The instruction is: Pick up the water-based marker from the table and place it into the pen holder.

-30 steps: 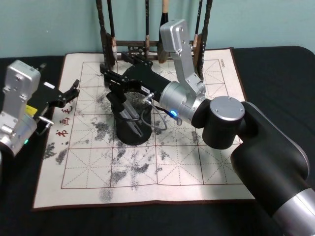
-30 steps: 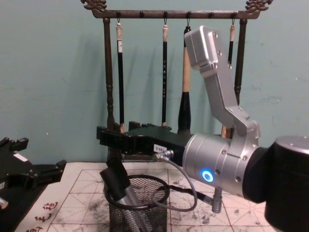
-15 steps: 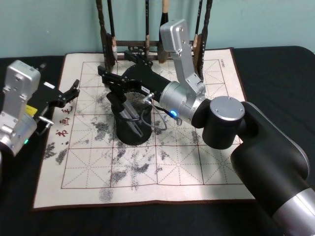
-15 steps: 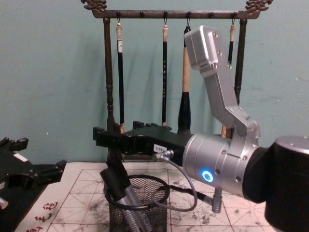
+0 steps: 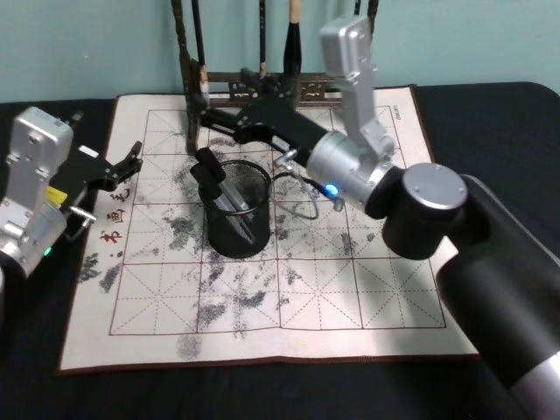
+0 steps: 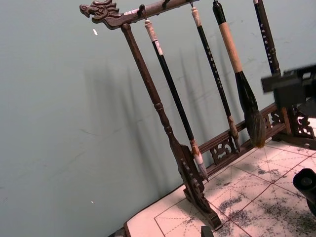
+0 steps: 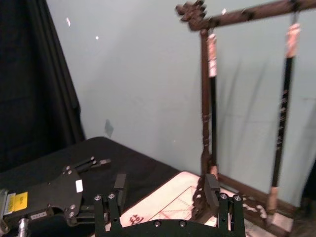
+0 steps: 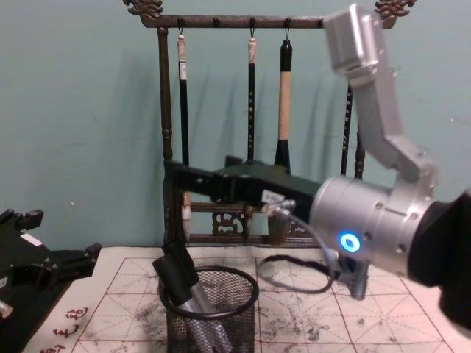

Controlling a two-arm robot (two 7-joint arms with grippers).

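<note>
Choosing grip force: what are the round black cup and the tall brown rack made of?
The round black mesh cup looks like painted wire: you can see through its walls. The tall brown brush rack looks like carved, varnished wood, with turned posts.

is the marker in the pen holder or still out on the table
In. The marker leans tilted inside the pen holder, its black end above the rim. The right end effector is open, up beyond it.
</note>
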